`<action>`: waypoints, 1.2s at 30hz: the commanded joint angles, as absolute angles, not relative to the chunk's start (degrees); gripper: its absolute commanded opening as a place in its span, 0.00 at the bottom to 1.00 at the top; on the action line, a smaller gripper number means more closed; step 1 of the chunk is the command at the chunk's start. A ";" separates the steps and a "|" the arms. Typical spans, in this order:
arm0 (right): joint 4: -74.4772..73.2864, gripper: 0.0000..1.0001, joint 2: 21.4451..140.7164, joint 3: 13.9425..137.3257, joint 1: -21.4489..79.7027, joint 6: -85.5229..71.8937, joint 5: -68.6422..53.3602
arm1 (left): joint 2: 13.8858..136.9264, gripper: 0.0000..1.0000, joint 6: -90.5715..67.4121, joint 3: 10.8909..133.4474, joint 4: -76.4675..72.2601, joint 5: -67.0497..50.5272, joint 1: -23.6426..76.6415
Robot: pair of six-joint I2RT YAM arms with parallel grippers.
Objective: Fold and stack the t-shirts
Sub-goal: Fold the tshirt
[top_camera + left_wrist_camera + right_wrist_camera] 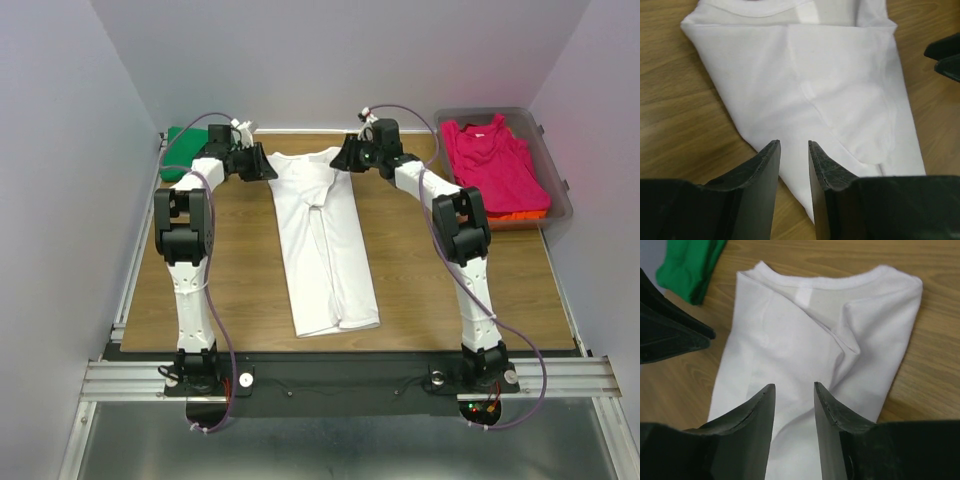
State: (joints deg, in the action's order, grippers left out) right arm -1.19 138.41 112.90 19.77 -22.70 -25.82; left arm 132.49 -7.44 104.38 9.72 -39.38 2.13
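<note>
- white shirt: lies flat on the wooden table, about midway between the two arms; both sides are folded in over the middle, so it makes a long narrow strip
- long axis runs from the far side to the near side; collar points to the far edge, hem to the near edge; the hem end drifts slightly to the right
- left wrist view: a folded-in sleeve lies on top of the body of the shirt; the neck band is at the top of that view
- left gripper: at the collar end, by the shirt's left shoulder; jaws a narrow gap apart, nothing between them; the cloth shows below the fingertips; cannot tell whether the tips touch it
- right gripper: at the collar end, by the shirt's right shoulder; jaws parted by a similar narrow gap, nothing held; white cloth beneath; contact cannot be told
- each wrist view catches the other gripper's dark fingers at its edge; the two grippers face each other across the collar
- green shirt: folded up in the far left corner of the table, beyond the left arm, apart from the white one
- pink shirt: spread in the clear tub at the far right; it lies on top of the orange shirt, of which only a strip shows at the near end of the tub
</note>
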 commanded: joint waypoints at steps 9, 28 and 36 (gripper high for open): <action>1.14 0.36 145.80 124.98 19.34 -30.32 -44.20 | 126.03 0.41 -6.33 94.40 6.42 -47.72 6.41; 1.49 0.60 154.08 134.47 14.24 -26.11 -33.65 | 145.20 0.49 2.19 127.78 23.38 -45.25 4.48; -1.74 0.79 131.78 120.55 14.33 -14.70 -46.65 | 123.69 0.54 11.58 113.85 18.55 -50.53 4.39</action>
State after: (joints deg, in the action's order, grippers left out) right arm -1.34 148.40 126.67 13.41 -22.61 -38.33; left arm 140.53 3.97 119.37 19.70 -46.19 4.45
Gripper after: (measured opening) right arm 0.766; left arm 0.533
